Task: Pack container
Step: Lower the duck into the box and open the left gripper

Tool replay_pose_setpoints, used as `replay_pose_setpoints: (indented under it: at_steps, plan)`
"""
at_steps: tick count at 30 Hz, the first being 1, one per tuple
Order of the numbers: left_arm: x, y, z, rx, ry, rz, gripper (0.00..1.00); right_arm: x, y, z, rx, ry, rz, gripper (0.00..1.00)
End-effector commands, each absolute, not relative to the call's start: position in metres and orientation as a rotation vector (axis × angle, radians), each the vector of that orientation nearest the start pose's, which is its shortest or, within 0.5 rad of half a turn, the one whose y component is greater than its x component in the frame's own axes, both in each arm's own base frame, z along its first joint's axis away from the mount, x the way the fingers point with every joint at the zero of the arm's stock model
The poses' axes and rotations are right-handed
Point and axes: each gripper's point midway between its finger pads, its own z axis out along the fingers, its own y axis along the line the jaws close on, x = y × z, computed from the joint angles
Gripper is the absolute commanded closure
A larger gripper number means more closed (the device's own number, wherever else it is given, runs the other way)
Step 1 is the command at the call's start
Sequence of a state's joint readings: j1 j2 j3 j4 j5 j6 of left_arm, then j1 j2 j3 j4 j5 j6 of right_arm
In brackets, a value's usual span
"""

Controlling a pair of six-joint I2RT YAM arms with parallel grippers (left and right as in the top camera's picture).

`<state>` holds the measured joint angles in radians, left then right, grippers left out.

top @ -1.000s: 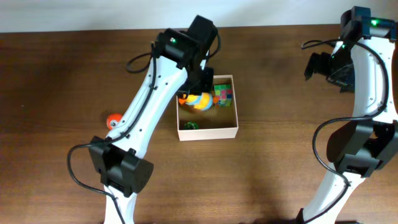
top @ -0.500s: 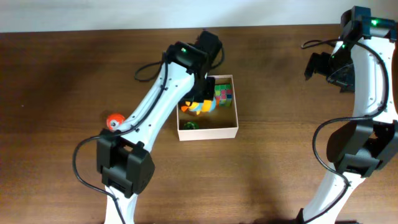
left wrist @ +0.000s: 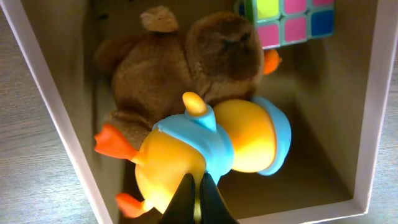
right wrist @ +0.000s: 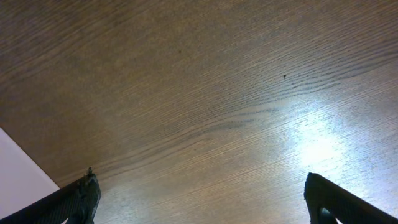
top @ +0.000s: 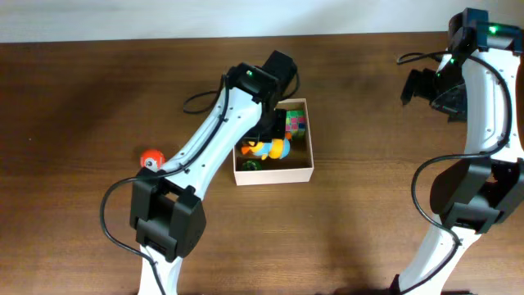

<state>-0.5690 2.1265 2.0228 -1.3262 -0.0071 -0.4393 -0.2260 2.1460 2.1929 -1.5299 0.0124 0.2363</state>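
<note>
The container (top: 275, 174) is a white square box with a tan floor at mid-table. My left gripper (top: 268, 133) reaches into it and is shut on a yellow toy duck with a blue collar (top: 276, 148). In the left wrist view the fingers (left wrist: 199, 200) pinch the duck (left wrist: 239, 134), which lies on a brown plush toy (left wrist: 186, 68) beside the container's wall (left wrist: 46, 106). A multicoloured cube (top: 295, 124) sits in the far right corner and also shows in the left wrist view (left wrist: 289, 17). My right gripper (right wrist: 202, 199) is open and empty above bare table at the far right.
A small green toy (top: 250, 165) lies in the container's near left corner. An orange ball (top: 151, 157) sits on the table left of the container, beside the left arm. A white surface (right wrist: 18, 171) shows at the right wrist view's lower left.
My left gripper has moved down within the container, carrying the duck with it. The right arm has not moved.
</note>
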Motion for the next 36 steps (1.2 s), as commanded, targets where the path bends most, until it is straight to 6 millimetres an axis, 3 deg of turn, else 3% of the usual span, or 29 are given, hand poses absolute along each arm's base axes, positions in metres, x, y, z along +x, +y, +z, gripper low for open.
replay_pose_setpoints:
  at_steps: [1, 2, 6, 8, 9, 20, 28, 31, 36]
  plan:
    - [0.373, -0.240, 0.124, 0.176, 3.020, -0.099, 0.98, 0.417, -0.099, 0.168, 0.702, 2.949, -0.016, 0.01]
    - [0.373, -0.240, 0.124, 0.176, 3.022, -0.097, 0.96, 0.417, -0.099, 0.168, 0.702, 2.949, -0.016, 0.01]
    - [0.373, -0.240, 0.124, 0.201, 3.016, -0.098, 0.55, 0.417, -0.099, 0.168, 0.702, 2.950, -0.016, 0.01]
    - [0.376, -0.240, 0.124, 0.212, 3.007, -0.101, 0.39, 0.417, -0.099, 0.168, 0.702, 2.950, -0.016, 0.01]
    - [0.377, -0.240, 0.125, 0.212, 3.003, -0.105, 0.37, 0.417, -0.099, 0.168, 0.702, 2.949, -0.016, 0.01]
    - [0.400, -0.227, 0.142, 0.156, 2.947, -0.139, 0.36, 0.417, -0.099, 0.168, 0.702, 2.950, -0.016, 0.01]
    - [0.395, -0.228, 0.140, 0.168, 2.961, -0.131, 0.40, 0.417, -0.099, 0.168, 0.702, 2.949, -0.016, 0.01]
    - [0.394, -0.234, 0.136, 0.185, 2.967, -0.134, 0.42, 0.417, -0.099, 0.168, 0.702, 2.949, -0.016, 0.01]
    - [0.388, -0.244, 0.109, 0.224, 3.019, -0.097, 0.45, 0.417, -0.099, 0.168, 0.702, 2.950, -0.016, 0.01]
